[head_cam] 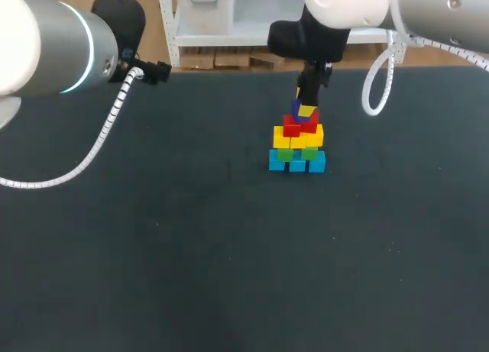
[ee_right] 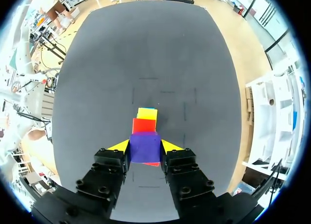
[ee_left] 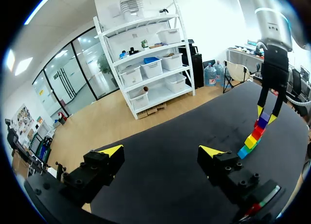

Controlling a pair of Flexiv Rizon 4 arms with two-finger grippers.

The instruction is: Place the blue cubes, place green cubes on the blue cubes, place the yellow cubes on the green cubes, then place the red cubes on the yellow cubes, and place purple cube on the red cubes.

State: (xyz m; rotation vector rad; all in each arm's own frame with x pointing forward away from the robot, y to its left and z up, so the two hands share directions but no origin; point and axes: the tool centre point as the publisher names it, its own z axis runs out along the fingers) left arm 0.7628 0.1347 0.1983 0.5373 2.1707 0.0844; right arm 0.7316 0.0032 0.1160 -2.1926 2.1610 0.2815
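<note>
1. My left arm (head_cam: 53, 43) comes in at the far left as a smooth grey and white cylinder with a glowing teal ring. A ribbed white coiled cable (head_cam: 107, 123) hangs from it.
2. The left gripper (ee_left: 160, 153) hovers over the table's far left edge, well apart from the cubes. Its blocky black fingers with wedge-shaped yellow tips stand wide apart, with nothing between them.
3. The table (head_cam: 153, 253) is a flat, matte, dark charcoal surface.
4. Right of the middle stands a stepped pile of small, smooth, square-edged cubes.
   - The blue cubes (head_cam: 296, 162) form a row of three on the table.
   - The green cubes (head_cam: 294, 153) sit on the blue ones.
   - The yellow cubes (head_cam: 299, 137) lie on the green ones.
   - The red cubes (head_cam: 299, 124) lie on the yellow ones, slightly askew.
5. The purple cube (ee_right: 144, 144) is at the very top, directly over the red cubes. Whether it rests on them or sits just above cannot be told.
6. The right gripper (ee_right: 145, 148) points straight down over the pile. Its two fingers are clamped on the purple cube from opposite sides, yellow tips flat against its faces.
7. My right arm (head_cam: 344, 4), glossy white with a black wrist, comes in from the upper right. A loop of white cable (head_cam: 376, 85) hangs beside it.
</note>
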